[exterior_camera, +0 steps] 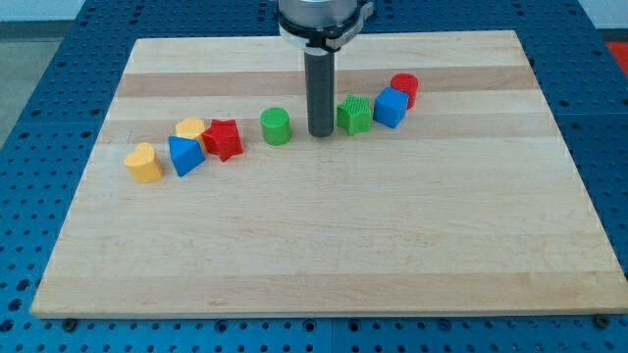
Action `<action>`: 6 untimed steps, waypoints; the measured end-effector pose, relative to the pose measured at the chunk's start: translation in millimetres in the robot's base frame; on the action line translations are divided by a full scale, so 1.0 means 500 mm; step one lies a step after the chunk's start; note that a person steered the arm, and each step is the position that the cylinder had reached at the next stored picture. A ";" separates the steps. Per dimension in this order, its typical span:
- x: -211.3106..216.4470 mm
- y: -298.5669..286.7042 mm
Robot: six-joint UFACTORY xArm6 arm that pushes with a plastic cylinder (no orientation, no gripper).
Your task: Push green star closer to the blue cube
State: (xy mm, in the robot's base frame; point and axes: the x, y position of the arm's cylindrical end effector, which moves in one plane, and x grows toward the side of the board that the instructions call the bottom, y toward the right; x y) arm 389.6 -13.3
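At board's upper middle: my tip [321, 133] just left of green star [355, 115]; star beside blue cube [391, 108], nearly touching; no jaws fitted; task almost done.

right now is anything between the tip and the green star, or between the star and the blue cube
Nothing visible. My tip sits just to the view's left of the green star, and the blue cube lies right beside the star on its other side.
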 end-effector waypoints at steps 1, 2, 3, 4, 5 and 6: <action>-0.014 -0.010; -0.053 -0.010; -0.058 0.010; -0.038 0.017; -0.024 0.025; -0.024 0.056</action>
